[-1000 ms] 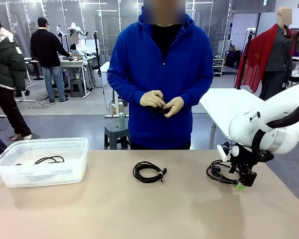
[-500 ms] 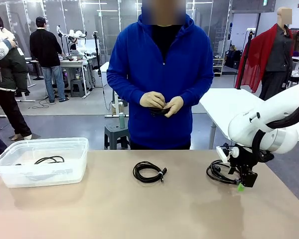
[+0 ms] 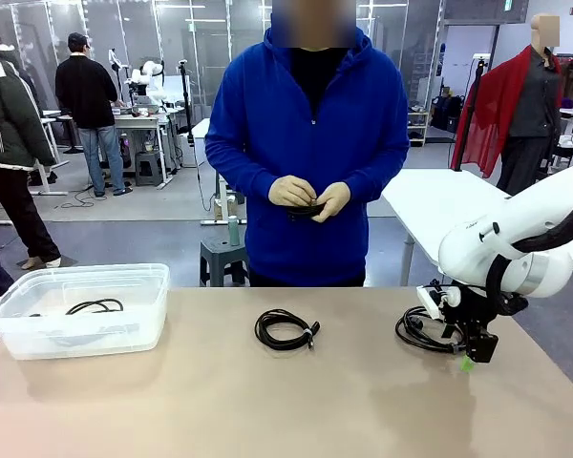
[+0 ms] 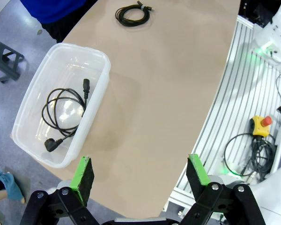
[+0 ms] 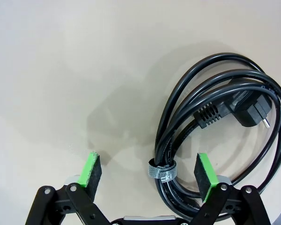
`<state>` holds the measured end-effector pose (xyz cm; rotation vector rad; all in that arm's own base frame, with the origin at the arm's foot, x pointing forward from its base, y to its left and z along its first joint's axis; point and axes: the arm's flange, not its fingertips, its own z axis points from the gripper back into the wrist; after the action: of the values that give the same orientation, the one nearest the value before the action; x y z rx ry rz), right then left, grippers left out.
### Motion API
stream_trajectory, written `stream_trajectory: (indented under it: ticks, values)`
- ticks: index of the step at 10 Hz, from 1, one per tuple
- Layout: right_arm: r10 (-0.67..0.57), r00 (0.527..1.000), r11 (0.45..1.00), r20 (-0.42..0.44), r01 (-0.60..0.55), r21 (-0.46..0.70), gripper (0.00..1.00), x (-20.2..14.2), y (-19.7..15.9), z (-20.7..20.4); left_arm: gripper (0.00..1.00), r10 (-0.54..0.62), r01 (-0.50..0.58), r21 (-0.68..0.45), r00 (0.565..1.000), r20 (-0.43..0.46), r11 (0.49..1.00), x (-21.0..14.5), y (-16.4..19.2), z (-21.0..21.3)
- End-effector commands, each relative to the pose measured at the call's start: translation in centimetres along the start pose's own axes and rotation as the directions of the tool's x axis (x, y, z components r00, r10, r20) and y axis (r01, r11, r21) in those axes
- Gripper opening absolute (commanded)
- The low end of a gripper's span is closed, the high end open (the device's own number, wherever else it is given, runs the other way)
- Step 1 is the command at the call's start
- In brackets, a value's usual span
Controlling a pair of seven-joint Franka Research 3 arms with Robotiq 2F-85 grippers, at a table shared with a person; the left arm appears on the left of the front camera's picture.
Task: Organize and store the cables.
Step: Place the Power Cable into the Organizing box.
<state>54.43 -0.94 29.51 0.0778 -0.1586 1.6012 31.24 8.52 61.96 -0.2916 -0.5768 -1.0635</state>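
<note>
The right gripper [image 3: 468,361] hung low over the tan table [image 3: 267,401] near its right edge, jaws spread wide and gripping nothing, and the coming grasp looked to hinge on how the power cable coil [image 5: 164,140] lay beneath it. In the right wrist view the coil's strapped side ran between the two green pads, crossing the line between them roughly at right angles, but sat much closer to one pad than to the other. The rest of the oval loop stretched away beyond the fingertips, out past that nearer pad. A grey fabric strap [image 5: 161,169] bound the smooth, thick, round black cords there, and a chunky moulded plug [image 5: 250,110] with metal pins and a ribbed connector [image 5: 208,117] lay inside the loop. The left gripper [image 4: 140,171], equally wide and empty, was high above the near left edge and well apart from every coil, so the right arm was plainly the nearer. A thinner tied coil [image 3: 285,329] lay mid-table towards the far edge, a loose cable [image 4: 61,112] lay in the clear plastic bin [image 3: 38,339] at the left edge, and the person's bare hands [image 3: 310,197] held another black coil [image 3: 306,212]
</note>
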Motion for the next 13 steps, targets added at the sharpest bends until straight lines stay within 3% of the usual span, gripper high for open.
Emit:
stream_trajectory:
  ticks: [1, 3, 4, 5, 7, 10, 13]
  values:
    - [-0.034, 0.999, 0.999, -0.024, 0.034, -0.010, 1.00, -0.2, 0.1, -0.5, 1.00, 0.010, -0.010, 0.004, 1.000, -0.005, 1.000, 0.4, 0.0, 0.3]
    - [-0.037, 0.999, 0.999, -0.021, 0.037, -0.015, 1.00, -0.2, 0.0, -0.4, 1.00, 0.010, -0.010, 0.004, 1.000, -0.005, 1.000, 0.4, 0.0, 0.3]
    - [-0.039, 0.999, 0.999, -0.027, 0.039, -0.020, 0.88, -0.2, 0.0, -0.4, 1.00, 0.010, -0.010, 0.004, 1.000, -0.005, 1.000, 0.4, 0.0, 0.3]
    - [-0.037, 0.999, 0.999, -0.028, 0.036, -0.023, 0.55, -0.2, 0.0, -0.4, 1.00, 0.010, -0.010, 0.004, 1.000, -0.005, 1.000, 0.4, 0.0, 0.3]
    - [-0.043, 0.999, 0.999, -0.030, 0.042, -0.025, 0.00, -0.2, 0.0, -0.1, 1.00, 0.010, -0.010, 0.004, 1.000, -0.005, 1.000, 0.4, 0.0, 0.3]
    - [-0.051, 0.998, 0.998, -0.034, 0.050, -0.035, 0.03, 0.1, -0.1, 0.6, 1.00, 0.010, -0.010, 0.004, 1.000, -0.005, 1.000, 0.4, 0.0, 0.3]
    - [-0.070, 0.996, 0.997, -0.047, 0.069, -0.024, 0.00, 0.3, -0.3, 1.1, 1.00, 0.010, -0.010, 0.004, 1.000, -0.005, 1.000, 0.4, 0.0, 0.3]
